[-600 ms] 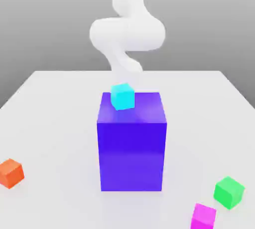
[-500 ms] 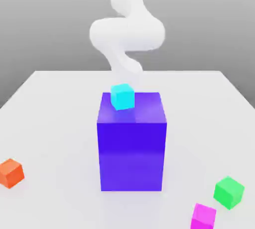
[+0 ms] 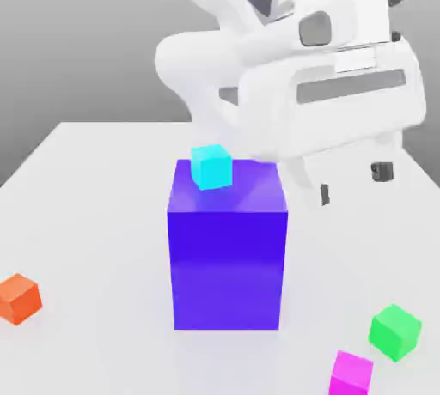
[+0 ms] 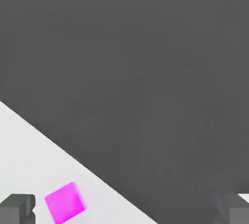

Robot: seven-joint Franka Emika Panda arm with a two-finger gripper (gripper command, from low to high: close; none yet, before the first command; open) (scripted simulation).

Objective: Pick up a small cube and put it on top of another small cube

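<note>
The tool [image 3: 351, 182] is being held wide open, empty, beside the blue-violet block [image 3: 228, 256], while the small magenta cube [image 3: 352, 373] is lying on the desk [image 3: 94, 213] near the block's base.

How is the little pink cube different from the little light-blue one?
Colour: the pink cube is magenta, the light-blue cube is cyan. Place: the pink cube sits on the white table, near the front edge of the exterior view beside a green cube; the light-blue cube rests on top of the big blue block. Height: the pink cube is therefore low, the light-blue cube raised. Both are small, plain, and untouched by the open gripper.
</note>
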